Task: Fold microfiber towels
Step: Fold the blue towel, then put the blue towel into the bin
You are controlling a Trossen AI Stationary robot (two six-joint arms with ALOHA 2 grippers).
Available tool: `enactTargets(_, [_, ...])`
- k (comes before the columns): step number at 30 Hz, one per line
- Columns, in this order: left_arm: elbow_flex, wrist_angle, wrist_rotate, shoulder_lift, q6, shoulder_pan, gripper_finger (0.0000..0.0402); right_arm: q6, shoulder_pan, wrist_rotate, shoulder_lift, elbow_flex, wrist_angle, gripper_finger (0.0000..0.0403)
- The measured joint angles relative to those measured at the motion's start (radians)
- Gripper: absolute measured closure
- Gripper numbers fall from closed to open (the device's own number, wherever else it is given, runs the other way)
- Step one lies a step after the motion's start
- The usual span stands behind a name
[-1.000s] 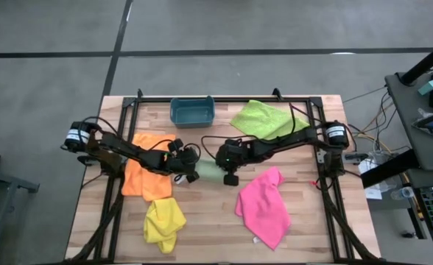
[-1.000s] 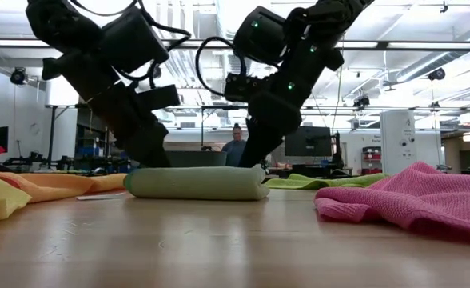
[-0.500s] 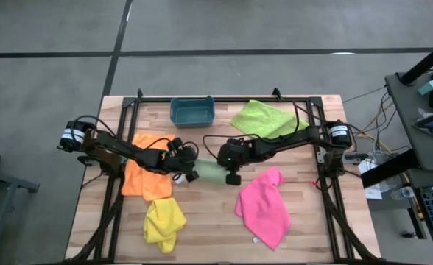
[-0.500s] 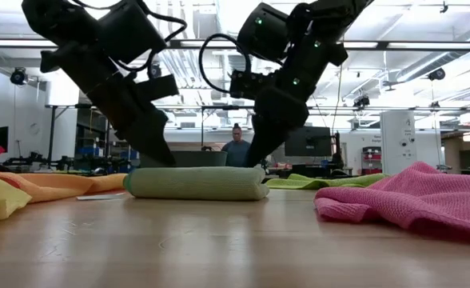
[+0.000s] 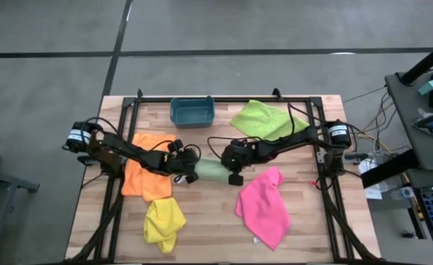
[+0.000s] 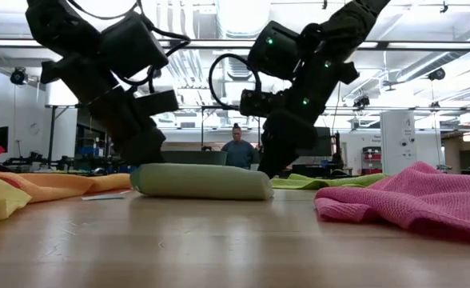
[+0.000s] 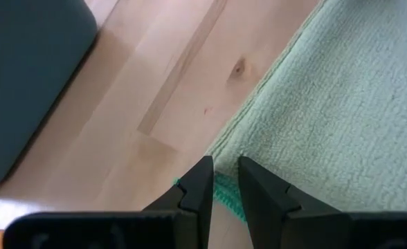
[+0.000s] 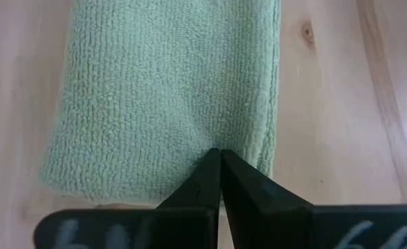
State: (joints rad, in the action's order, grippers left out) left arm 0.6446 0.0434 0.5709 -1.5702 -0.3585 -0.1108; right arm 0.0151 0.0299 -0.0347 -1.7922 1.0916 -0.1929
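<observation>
Wooden tabletop [image 5: 202, 213] lay under us, the yellow towel [image 5: 163, 222] and pink towel [image 5: 264, 206] nearest its front edge, the orange towel [image 5: 144, 175] just behind the yellow. At mid-table the pale mint towel [image 6: 201, 181] sat folded between our grippers — the left gripper [image 7: 221, 178] pinching an edge, the right gripper [image 8: 220, 166] pressed together upon it — and we judged a square fold needed edges level. Farthest lay the lime towel [image 5: 259, 118] and the teal bin [image 5: 191, 112], seemingly holding nothing.
</observation>
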Motion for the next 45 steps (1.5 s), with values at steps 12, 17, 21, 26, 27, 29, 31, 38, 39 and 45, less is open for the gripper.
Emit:
enactTargets(12, [0.015, 0.011, 0.000, 0.087, 0.088, 0.000, 0.0346, 0.001, -0.001, -0.021, 0.107, -0.008, -0.047, 0.0394])
enactTargets(17, [0.015, 0.024, -0.001, 0.149, 0.110, -0.001, 0.0346, 0.028, -0.003, -0.021, 0.170, -0.048, -0.048, 0.0394])
enactTargets(21, [0.028, 0.017, -0.067, 0.195, 0.118, -0.007, 0.0346, 0.044, -0.010, -0.023, 0.213, -0.094, -0.040, 0.0394])
enactTargets(26, [0.063, 0.019, -0.130, 0.203, 0.130, -0.051, 0.0346, 0.075, -0.013, -0.054, 0.256, -0.160, -0.028, 0.0394])
enactTargets(27, [0.077, 0.020, -0.128, 0.192, 0.130, -0.066, 0.0346, 0.080, -0.013, -0.057, 0.265, -0.173, -0.024, 0.0394])
enactTargets(29, [0.108, 0.018, -0.125, 0.167, 0.142, -0.097, 0.0346, 0.091, -0.013, -0.069, 0.281, -0.200, -0.001, 0.0394])
enactTargets(31, [0.145, 0.020, -0.124, 0.134, 0.163, -0.124, 0.0346, 0.098, -0.013, -0.071, 0.300, -0.227, 0.024, 0.0394])
enactTargets(38, [0.300, 0.218, -0.122, 0.035, 0.154, -0.171, 0.0337, 0.099, -0.013, -0.071, 0.369, -0.316, 0.121, 0.0394])
enactTargets(39, [0.325, 0.244, -0.121, 0.020, 0.146, -0.172, 0.0333, 0.098, -0.013, -0.071, 0.378, -0.332, 0.145, 0.0394])
enactTargets(45, [0.413, 0.319, -0.122, -0.046, 0.141, -0.175, 0.0288, 0.066, -0.013, -0.069, 0.403, -0.420, 0.313, 0.0394])
